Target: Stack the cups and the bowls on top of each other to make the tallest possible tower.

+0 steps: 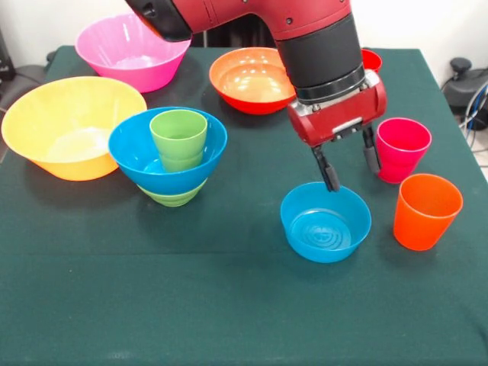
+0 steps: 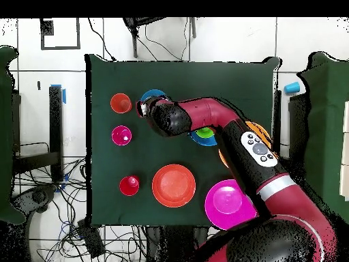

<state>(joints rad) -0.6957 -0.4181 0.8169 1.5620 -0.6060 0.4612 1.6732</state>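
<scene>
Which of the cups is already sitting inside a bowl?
The light green cup: it stands upright inside the wide blue bowl. The magenta-pink cup, orange cup and red cup all stand alone on the table.

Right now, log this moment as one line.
gripper: open, over small blue bowl rim | tower: green cup in blue bowl on green bowl
</scene>
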